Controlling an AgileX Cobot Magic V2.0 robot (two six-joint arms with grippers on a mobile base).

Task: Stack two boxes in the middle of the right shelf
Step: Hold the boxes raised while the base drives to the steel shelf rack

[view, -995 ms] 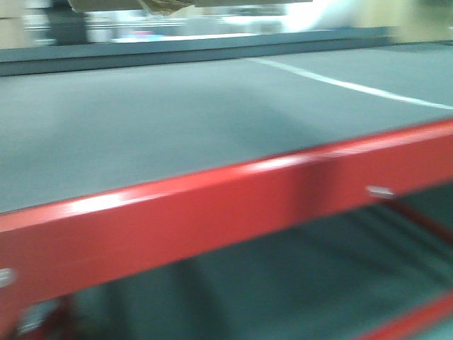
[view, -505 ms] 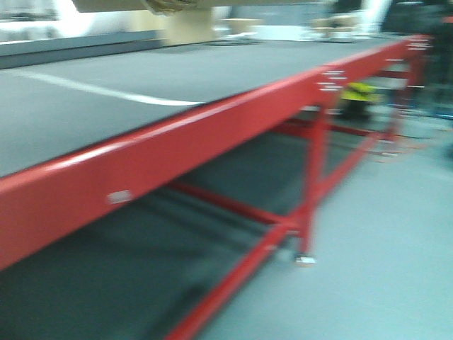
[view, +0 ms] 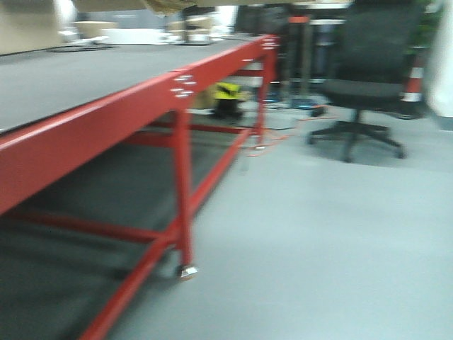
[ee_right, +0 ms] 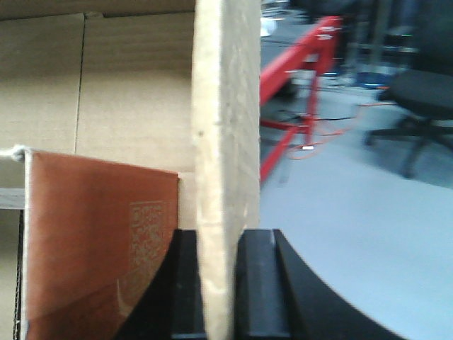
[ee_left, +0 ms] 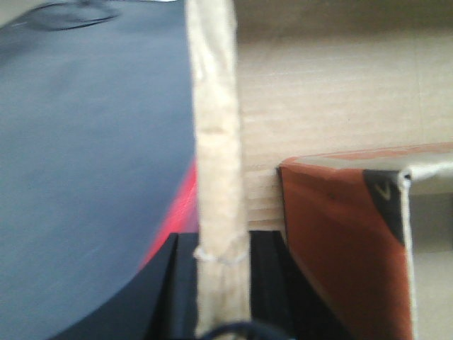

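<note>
I hold a plain brown cardboard box from both sides. My left gripper [ee_left: 221, 244] is shut on its left wall [ee_left: 214, 106], seen edge-on. My right gripper [ee_right: 218, 241] is shut on the right wall [ee_right: 221, 106] of the same box. Between the walls I see the corrugated inner face [ee_left: 325, 92]. A glossy orange-brown carton [ee_right: 99, 234] with a printed code sits inside the box, and its corner [ee_left: 333, 241] also shows in the left wrist view. In the front view only the box's underside [view: 166, 6] shows at the top edge. The shelf is out of view.
A long red-framed table [view: 92, 134] topped with a dark grey mat [view: 78, 78] runs along the left, with a red leg [view: 182, 191] near the middle. A black office chair [view: 368, 78] stands on the grey floor [view: 318, 234] at the right. Something yellow [view: 228, 91] lies under the table's far end.
The front view has swung to the right along the red table. The table's end, the floor and the office chair have come into sight.
</note>
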